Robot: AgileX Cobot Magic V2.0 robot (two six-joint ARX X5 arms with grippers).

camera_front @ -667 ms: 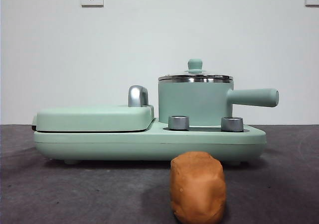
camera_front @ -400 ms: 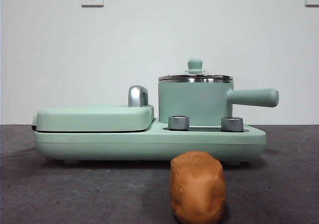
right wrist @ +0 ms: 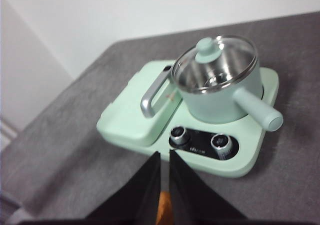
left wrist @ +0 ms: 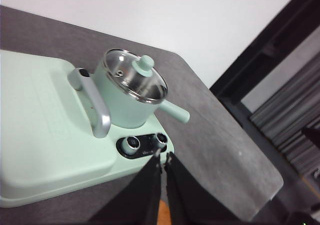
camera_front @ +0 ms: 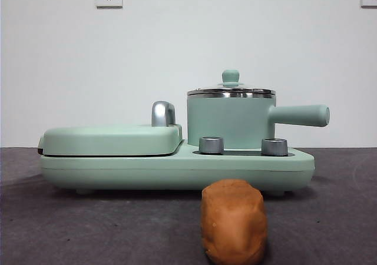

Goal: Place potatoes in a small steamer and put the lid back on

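Orange-brown lumpy potato (camera_front: 234, 221) is seen on the dark grey desk (camera_front: 88, 229), just before the mint-green cylindrical steamer pot (camera_front: 231, 122), which is covered by its steel-rimmed lid (camera_front: 231, 90). Left pincer (left wrist: 163, 161) and right pincer (right wrist: 164, 157) are held aloft, jaws nearly closed, empty.

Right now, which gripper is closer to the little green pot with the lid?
Right, probably. The right gripper hangs raised in front of the small steamer, which fills more of its view; the left gripper hangs raised nearer the griddle side.
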